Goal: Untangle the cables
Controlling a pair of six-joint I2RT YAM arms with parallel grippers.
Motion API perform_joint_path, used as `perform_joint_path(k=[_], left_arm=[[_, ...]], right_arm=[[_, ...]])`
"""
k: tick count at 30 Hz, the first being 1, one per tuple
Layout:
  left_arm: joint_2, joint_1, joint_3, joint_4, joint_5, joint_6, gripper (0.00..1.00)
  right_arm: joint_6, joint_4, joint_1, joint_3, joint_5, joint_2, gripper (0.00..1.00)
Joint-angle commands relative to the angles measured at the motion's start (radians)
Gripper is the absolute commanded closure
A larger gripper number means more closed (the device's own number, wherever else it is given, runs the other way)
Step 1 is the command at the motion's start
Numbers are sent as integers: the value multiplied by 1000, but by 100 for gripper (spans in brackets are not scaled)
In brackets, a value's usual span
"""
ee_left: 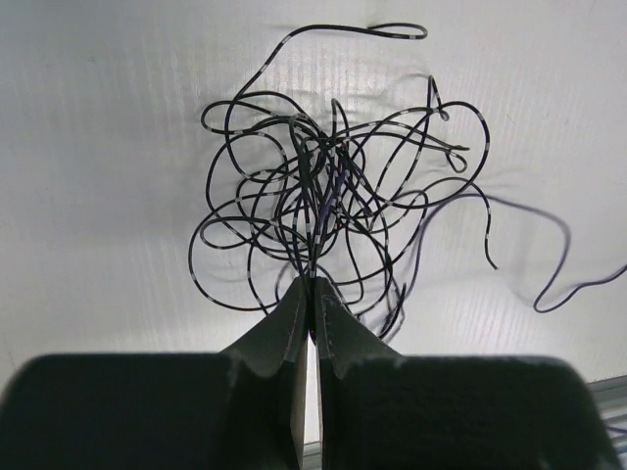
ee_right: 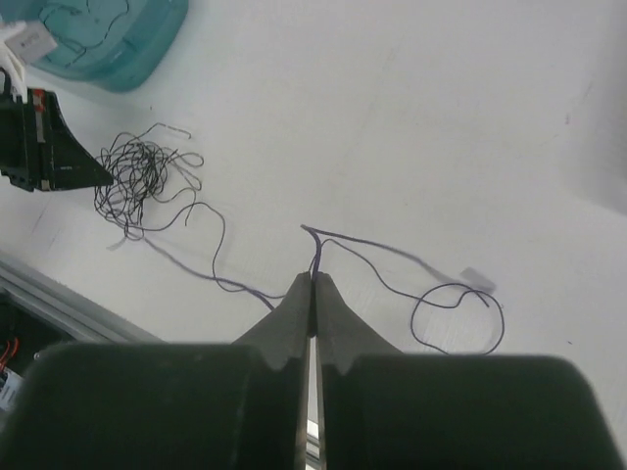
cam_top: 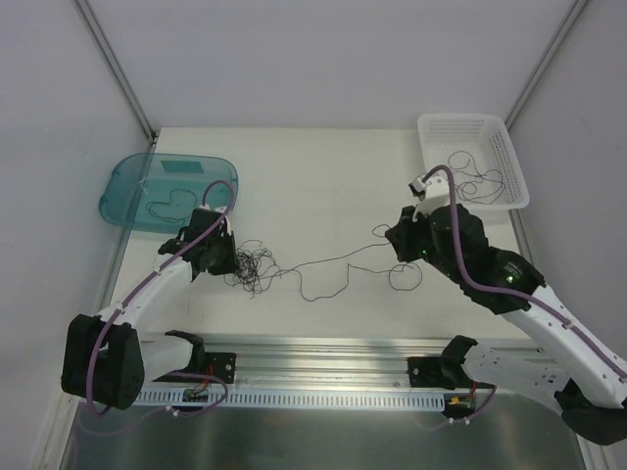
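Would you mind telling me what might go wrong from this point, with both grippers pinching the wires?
1. The left gripper is shut on the tangle and the right gripper on a strand running out of it. Pulling them apart may cinch the tangle tighter instead of loosening it.
2. The strand is hair-thin and pinched only at the right gripper's very tip, so it could slip free or snap under tension.

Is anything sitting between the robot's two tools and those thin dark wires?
Nothing visible stands in the way. The left tool is pinched shut on strands at the near edge of the tangle of wires. The right tool is pinched shut on a loose wire that trails out of that tangle.
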Motion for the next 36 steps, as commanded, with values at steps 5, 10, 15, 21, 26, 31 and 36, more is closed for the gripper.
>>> perform_joint_path(k=[5,10,15,21,26,31,36], left_arm=[[-1,-1,29,-22,-35,1,100],[8,-1,39,-48,-82,1,100],[24,-1,49,-79,-145,-5,100],[21,-3,55,-79,-109,-4,100],[-10,-3,49,-65,-38,4,94],[-85,-3,26,-20,26,10,70],[-191,-3,-1,23,57,10,40]], right_arm=[[-62,-146,-78,172,132,-97,99],[-157,-238,-146,396,207,-81,99],[-268,-246,-151,646,305,-36,99],[-315,-203,-152,633,315,8,99],[-337,-122,-200,501,342,21,99],[-329,-8,-333,452,282,46,99],[-297,107,-436,470,192,124,99]])
